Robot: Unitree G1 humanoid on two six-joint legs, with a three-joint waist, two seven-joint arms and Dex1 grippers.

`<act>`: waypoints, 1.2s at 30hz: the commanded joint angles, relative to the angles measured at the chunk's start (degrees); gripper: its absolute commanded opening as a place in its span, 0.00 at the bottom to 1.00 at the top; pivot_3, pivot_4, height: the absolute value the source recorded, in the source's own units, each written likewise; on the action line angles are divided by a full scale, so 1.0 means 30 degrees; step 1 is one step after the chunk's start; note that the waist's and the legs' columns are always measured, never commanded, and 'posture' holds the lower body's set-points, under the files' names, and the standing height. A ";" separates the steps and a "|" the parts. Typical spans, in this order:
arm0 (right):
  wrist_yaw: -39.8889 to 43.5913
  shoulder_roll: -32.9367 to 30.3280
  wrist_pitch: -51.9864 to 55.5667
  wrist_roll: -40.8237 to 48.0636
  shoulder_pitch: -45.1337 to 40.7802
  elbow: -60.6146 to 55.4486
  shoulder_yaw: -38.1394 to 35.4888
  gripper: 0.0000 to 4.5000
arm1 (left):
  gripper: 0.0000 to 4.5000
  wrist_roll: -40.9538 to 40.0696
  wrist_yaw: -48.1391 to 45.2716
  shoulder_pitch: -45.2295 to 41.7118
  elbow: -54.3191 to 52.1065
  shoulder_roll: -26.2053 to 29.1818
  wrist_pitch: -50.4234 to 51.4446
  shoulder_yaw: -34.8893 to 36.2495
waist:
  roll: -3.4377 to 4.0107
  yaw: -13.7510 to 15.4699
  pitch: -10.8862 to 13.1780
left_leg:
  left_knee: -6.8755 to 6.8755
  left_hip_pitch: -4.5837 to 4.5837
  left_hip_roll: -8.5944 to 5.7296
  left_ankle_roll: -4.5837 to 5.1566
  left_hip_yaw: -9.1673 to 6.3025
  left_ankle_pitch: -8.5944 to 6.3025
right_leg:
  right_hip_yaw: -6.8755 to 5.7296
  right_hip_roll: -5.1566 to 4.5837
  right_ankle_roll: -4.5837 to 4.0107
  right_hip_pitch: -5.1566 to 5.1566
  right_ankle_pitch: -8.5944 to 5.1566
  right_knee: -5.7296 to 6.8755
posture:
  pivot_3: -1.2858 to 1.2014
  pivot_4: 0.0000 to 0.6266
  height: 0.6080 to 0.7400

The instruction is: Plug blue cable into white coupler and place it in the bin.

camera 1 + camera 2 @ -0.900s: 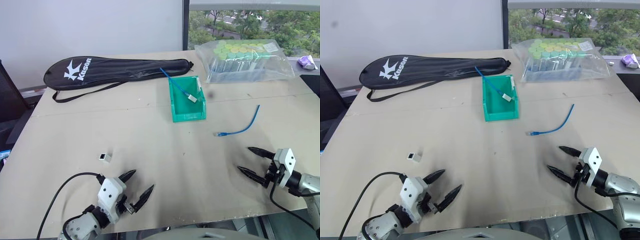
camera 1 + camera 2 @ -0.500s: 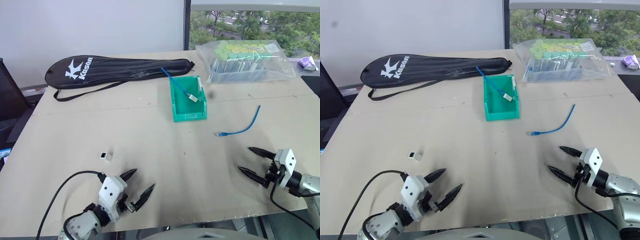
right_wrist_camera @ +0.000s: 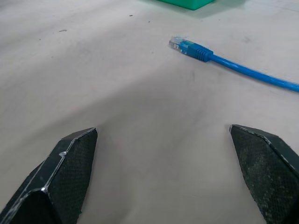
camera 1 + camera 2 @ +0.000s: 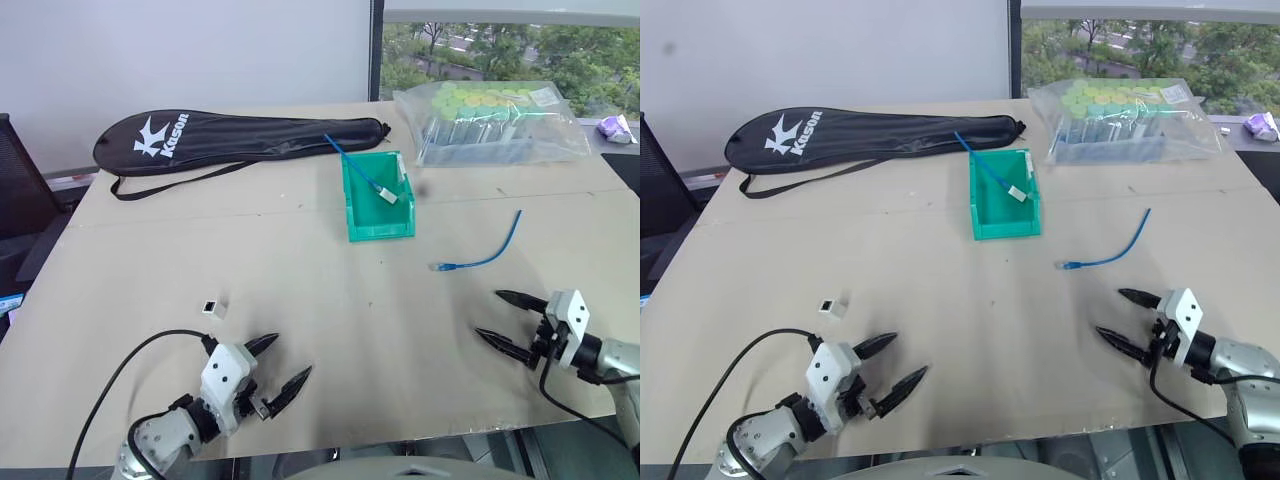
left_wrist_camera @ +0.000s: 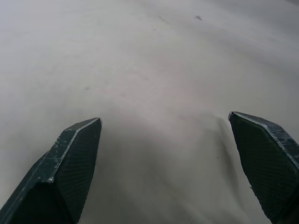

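Little has changed over the last second: both arms hover low at the near edge of the surface (image 4: pixel 330 290) much as before, the left claw (image 4: pixel 285 368) having edged only a touch toward the middle, and the whole picture has shifted slightly, which reads as the camera moving and not the things. The left claw stands wide and empty over bare surface, and the right claw (image 4: pixel 508 322) is likewise wide and empty, its tips aimed toward the middle. The blue cable (image 4: pixel 487 251) lies loose in a gentle curve a little beyond the right claw, its clear plug end (image 3: pixel 180 45) turned toward the middle of the surface and apart from everything else. The white coupler (image 4: pixel 210 307) sits alone beyond the left claw, dark socket showing, though which way the socket faces is hard to be sure of at this size. The bin (image 4: pixel 377 200) stands farther back near the centre and already holds another blue cable ending in a white block (image 4: pixel 386 195); behind it lie a black racket cover (image 4: pixel 235 138) and a clear bag of green-capped tubes (image 4: pixel 490 122). So nothing of the task seems begun: neither part is picked up, and each claw looks set to reach for the piece on its own side
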 commanded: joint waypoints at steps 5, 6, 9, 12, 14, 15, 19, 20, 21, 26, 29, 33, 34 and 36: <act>0.0473 -0.1231 0.2470 -0.2002 -0.5782 0.0729 0.2687 1.00 | 0.99 -0.3493 -0.0478 -0.4727 -0.3914 0.3424 0.6096 0.1166 | -0.0109 0.0014 0.0122 | 0.0018 -0.0058 0.0008 -0.0007 -0.0057 0.0004 | -0.0047 0.0065 -0.0006 -0.0022 0.0006 0.0009 | 0.52 0.24 1.00; 0.0821 -0.1283 0.2697 -0.2297 -0.6671 0.1313 0.3187 1.00 | 0.99 -0.3820 -0.0409 -0.5434 -0.4227 0.3899 0.6929 0.1259 | -0.0111 0.0015 0.0123 | 0.0017 -0.0083 0.0007 -0.0009 -0.0072 0.0005 | -0.0064 0.0073 -0.0004 -0.0040 0.0007 0.0008 | 0.52 0.24 1.00; 0.1820 -0.1185 0.3131 -0.3044 -0.9027 0.3186 0.4446 1.00 | 0.99 -0.4715 -0.0146 -0.7251 -0.4855 0.4967 0.9006 0.1541 | -0.0126 0.0014 0.0153 | 0.0014 -0.0104 -0.0012 -0.0014 -0.0070 0.0007 | -0.0073 0.0091 0.0080 -0.0043 0.0037 -0.0003 | 0.52 0.24 1.00; 0.2509 -0.1230 0.3317 -0.3777 -1.0366 0.4459 0.5384 1.00 | 0.99 -0.5029 0.0078 -0.8469 -0.5152 0.5564 1.0180 0.1685 | -0.0134 0.0018 0.0210 | 0.0028 -0.0239 -0.0023 -0.0039 -0.0072 0.0022 | -0.0111 0.0099 0.0094 -0.0170 0.0043 -0.0001 | 0.52 0.24 1.00; 0.2946 -0.1296 0.3183 -0.3990 -1.0666 0.4842 0.5695 0.88 | 1.00 -0.5343 0.0234 -0.8924 -0.5257 0.5646 1.0757 0.1847 | -0.0141 0.0038 0.0216 | 0.0035 -0.0294 -0.0031 -0.0094 -0.0071 0.0054 | -0.0127 0.0102 0.0097 -0.0210 0.0044 -0.0002 | 0.52 0.24 1.00; 0.3173 -0.1381 0.3142 -0.4174 -1.0773 0.4993 0.5894 0.83 | 1.00 -0.5366 0.0277 -0.9116 -0.5316 0.5708 1.0940 0.1913 | -0.0146 0.0040 0.0222 | 0.0033 -0.0315 -0.0034 -0.0096 -0.0066 0.0055 | -0.0127 0.0101 0.0101 -0.0222 0.0043 -0.0003 | 0.52 0.24 1.00; 0.3751 -0.1600 0.2404 -0.4847 -1.0805 0.5301 0.6343 0.40 | 1.00 -0.5461 0.0383 -0.9401 -0.5490 0.5830 1.1441 0.2083 | -0.0150 0.0025 0.0228 | 0.0035 -0.0324 -0.0037 -0.0099 -0.0060 0.0057 | -0.0127 0.0103 0.0117 -0.0237 0.0039 0.0011 | 0.52 0.24 1.00; 0.3786 -0.1616 0.2335 -0.4893 -1.0781 0.5315 0.6351 0.29 | 1.00 -0.5435 0.0397 -0.9418 -0.5505 0.5857 1.1481 0.2089 | -0.0151 0.0023 0.0228 | 0.0039 -0.0316 -0.0038 -0.0100 -0.0058 0.0057 | -0.0124 0.0103 0.0117 -0.0237 0.0038 0.0027 | 0.52 0.24 1.00; 0.3823 -0.1615 0.2290 -0.4923 -1.0762 0.5323 0.6334 0.19 | 1.00 -0.5427 0.0405 -0.9437 -0.5506 0.5865 1.1515 0.2094 | -0.0152 0.0017 0.0229 | 0.0046 -0.0309 -0.0038 -0.0100 -0.0057 0.0058 | -0.0122 0.0104 0.0118 -0.0237 0.0038 0.0044 | 0.52 0.24 1.00; 0.4093 -0.1400 0.2458 -0.4839 -1.0667 0.4706 0.6495 0.01 | 1.00 -0.5304 0.0139 -0.9629 -0.5306 0.5973 1.1460 0.2028 | -0.0170 0.0032 0.0240 | 0.0098 -0.0266 -0.0040 -0.0087 -0.0065 0.0050 | -0.0113 0.0111 0.0114 -0.0239 0.0036 0.0182 | 0.52 0.24 1.00; 0.4118 -0.0830 0.3387 -0.4612 -1.0513 0.3166 0.6946 0.01 | 1.00 -0.5236 -0.0224 -0.9855 -0.4992 0.6161 1.1347 0.2016 | -0.0177 0.0013 0.0244 | 0.0124 -0.0240 -0.0041 -0.0079 -0.0079 0.0047 | -0.0104 0.0129 0.0110 -0.0240 0.0035 0.0255 | 0.52 0.24 1.00; 0.3416 0.0734 0.5856 -0.4561 -1.0421 0.0148 0.8227 0.01 | 1.00 -0.4941 -0.0878 -1.0272 -0.4370 0.6639 1.1183 0.2041 | -0.0188 -0.0230 0.0251 | 0.0130 -0.0233 -0.0021 -0.0111 -0.0095 0.0066 | -0.0093 0.0200 0.0107 -0.0251 0.0036 0.0287 | 0.52 0.24 1.00; 0.3012 0.1217 0.6544 -0.4678 -1.0507 -0.0399 0.8537 0.01 | 1.00 -0.4826 -0.1036 -1.0295 -0.4248 0.6770 1.1119 0.2034 | -0.0189 -0.0278 0.0251 | 0.0130 -0.0233 -0.0018 -0.0126 -0.0103 0.0075 | -0.0092 0.0209 0.0107 -0.0272 0.0036 0.0325 | 0.52 0.24 1.00; 0.2190 0.2160 0.7267 -0.5157 -1.0839 -0.0889 0.9177 0.01 | 1.00 -0.4603 -0.1336 -1.0273 -0.4021 0.7002 1.0930 0.2039 | -0.0190 -0.0389 0.0254 | 0.0130 -0.0235 -0.0018 -0.0136 -0.0106 0.0081 | -0.0088 0.0212 0.0107 -0.0304 0.0036 0.0368 | 0.52 0.24 1.00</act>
